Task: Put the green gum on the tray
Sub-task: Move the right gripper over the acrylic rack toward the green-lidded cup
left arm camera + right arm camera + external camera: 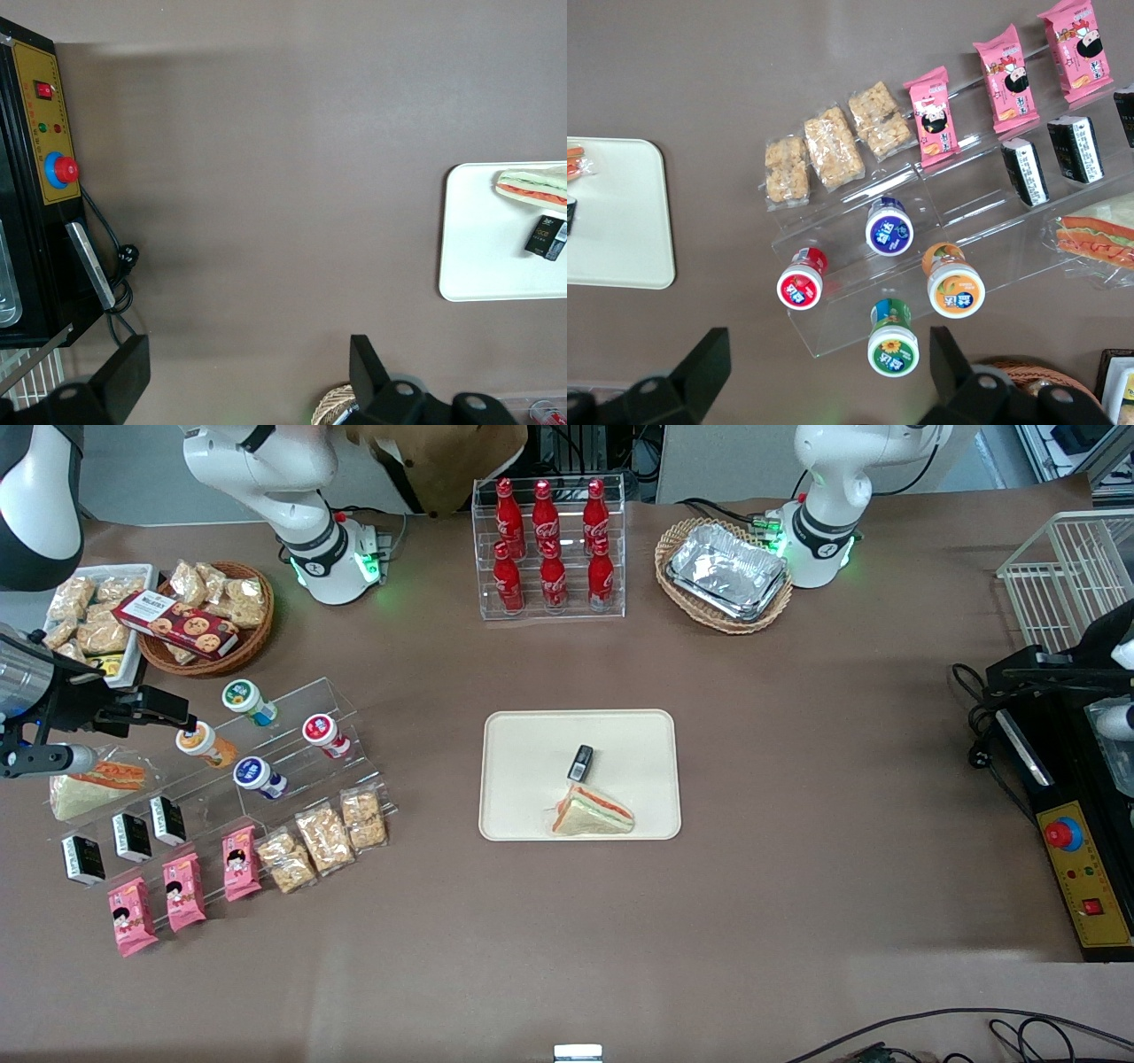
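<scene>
Right wrist view: end effector [828, 372] hovering, fingers spread wide, empty. Small green-labelled cylindrical gum bottle with white lid [892, 339] lying on clear acrylic stepped rack [966, 217], between finger lines, lid facing camera, long axis sloping with rack. Cream rectangular plastic tray [523, 731] sitting well apart on counter [797, 779].

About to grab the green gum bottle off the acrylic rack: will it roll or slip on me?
The green gum is a smooth round bottle lying on the clear stepped rack, so it may roll if nudged. Its glossy label could slip; grip across the body. The open gripper hovers above it.
</scene>
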`<state>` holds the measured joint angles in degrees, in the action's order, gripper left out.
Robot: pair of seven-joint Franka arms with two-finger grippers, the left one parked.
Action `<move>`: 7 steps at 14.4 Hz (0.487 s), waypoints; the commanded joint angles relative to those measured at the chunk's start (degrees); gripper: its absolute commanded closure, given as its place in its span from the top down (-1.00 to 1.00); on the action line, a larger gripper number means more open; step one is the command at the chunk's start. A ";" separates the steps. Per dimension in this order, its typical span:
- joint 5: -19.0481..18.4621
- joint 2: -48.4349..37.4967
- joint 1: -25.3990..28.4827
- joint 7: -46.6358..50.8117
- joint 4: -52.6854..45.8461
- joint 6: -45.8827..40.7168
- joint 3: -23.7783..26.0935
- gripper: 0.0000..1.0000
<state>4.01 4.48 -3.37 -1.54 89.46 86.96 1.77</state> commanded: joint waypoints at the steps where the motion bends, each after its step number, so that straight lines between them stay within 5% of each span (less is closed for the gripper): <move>1: 0.12 0.09 -0.14 -0.75 -0.51 -0.92 -0.01 1.00; 7: 0.74 -0.96 -0.23 -0.66 -0.87 -1.18 -0.28 1.00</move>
<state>4.01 4.44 -3.43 -1.54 89.43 86.96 1.74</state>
